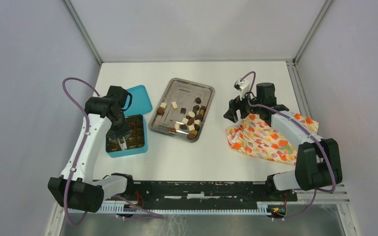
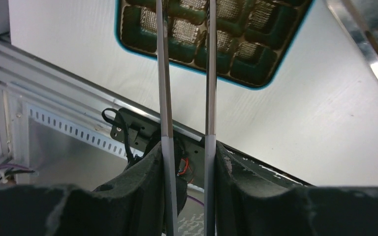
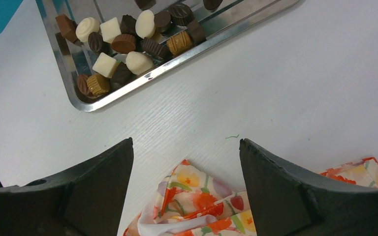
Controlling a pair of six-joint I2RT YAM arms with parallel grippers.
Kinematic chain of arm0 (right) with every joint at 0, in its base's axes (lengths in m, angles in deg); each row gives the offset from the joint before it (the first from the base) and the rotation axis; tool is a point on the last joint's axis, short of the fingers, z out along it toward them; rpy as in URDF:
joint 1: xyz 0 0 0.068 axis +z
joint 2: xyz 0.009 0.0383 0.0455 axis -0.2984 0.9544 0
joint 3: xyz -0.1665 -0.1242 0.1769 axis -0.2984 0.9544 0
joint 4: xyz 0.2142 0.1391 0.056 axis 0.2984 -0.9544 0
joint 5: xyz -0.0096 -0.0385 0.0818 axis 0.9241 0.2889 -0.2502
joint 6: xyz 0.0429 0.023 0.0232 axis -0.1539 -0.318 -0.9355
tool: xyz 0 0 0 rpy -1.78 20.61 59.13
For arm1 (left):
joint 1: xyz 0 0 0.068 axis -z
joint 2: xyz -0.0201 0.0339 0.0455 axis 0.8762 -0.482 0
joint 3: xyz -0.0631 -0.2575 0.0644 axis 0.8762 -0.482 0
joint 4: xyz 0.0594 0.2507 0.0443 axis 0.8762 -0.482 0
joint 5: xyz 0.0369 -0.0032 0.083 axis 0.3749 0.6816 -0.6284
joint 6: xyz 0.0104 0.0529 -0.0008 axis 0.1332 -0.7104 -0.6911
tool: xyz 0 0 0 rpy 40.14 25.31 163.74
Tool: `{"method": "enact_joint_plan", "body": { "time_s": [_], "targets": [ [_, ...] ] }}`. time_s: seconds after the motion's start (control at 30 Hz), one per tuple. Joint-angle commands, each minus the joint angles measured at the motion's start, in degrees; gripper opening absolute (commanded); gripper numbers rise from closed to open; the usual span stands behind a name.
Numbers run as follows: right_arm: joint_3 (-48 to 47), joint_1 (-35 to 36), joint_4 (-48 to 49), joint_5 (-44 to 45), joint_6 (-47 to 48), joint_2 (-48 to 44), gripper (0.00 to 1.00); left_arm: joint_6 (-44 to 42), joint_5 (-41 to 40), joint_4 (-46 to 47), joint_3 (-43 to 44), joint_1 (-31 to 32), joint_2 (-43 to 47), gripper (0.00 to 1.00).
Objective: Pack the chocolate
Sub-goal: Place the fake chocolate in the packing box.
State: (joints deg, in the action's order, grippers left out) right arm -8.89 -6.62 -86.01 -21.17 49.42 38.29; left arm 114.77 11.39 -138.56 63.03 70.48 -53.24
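Chocolate pieces point(image 1: 191, 120), dark, mid-brown and cream, lie mostly in the near right part of the steel tray point(image 1: 177, 86); the right wrist view shows them too, chocolate point(image 3: 128, 42). My left gripper point(image 1: 118, 133) is shut on metal tongs point(image 2: 164, 73). Their two blades reach over the teal compartmented box point(image 1: 142, 145), box point(image 2: 256, 73). The tong tips run out of the left wrist view, so I cannot tell whether they pinch a piece. My right gripper point(image 3: 186, 147) is open above a corner of the floral cloth point(image 3: 202, 201), right of the tray.
The teal lid point(image 1: 141, 97) lies behind the box. The orange floral cloth point(image 1: 266, 140) is spread at the right, under the right arm. The black base rail point(image 1: 202, 189) runs along the table's near edge, with white walls on three sides.
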Motion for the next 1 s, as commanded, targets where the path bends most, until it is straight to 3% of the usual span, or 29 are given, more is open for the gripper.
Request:
{"method": "enact_joint_plan", "body": {
  "time_s": [0.0,0.43,0.73,0.97],
  "targets": [
    [-2.3,-0.1,1.0,-1.5,-0.4,0.5,0.84,-2.3,-3.6,0.9,-3.1,-3.0,-1.1,0.02],
    [-2.2,-0.1,1.0,-1.6,-0.2,0.6,0.84,-4.5,-3.2,4.9,-5.4,-6.1,-2.9,0.10],
    [-1.9,-0.2,0.9,-1.4,0.1,0.5,0.84,-4.8,-3.2,5.7,-5.0,-6.3,-4.1,0.34],
    [-1.7,-0.1,0.9,-1.3,0.1,0.5,0.85,-4.7,-3.3,5.3,-5.9,-6.3,-4.3,0.44]
  ]
}}
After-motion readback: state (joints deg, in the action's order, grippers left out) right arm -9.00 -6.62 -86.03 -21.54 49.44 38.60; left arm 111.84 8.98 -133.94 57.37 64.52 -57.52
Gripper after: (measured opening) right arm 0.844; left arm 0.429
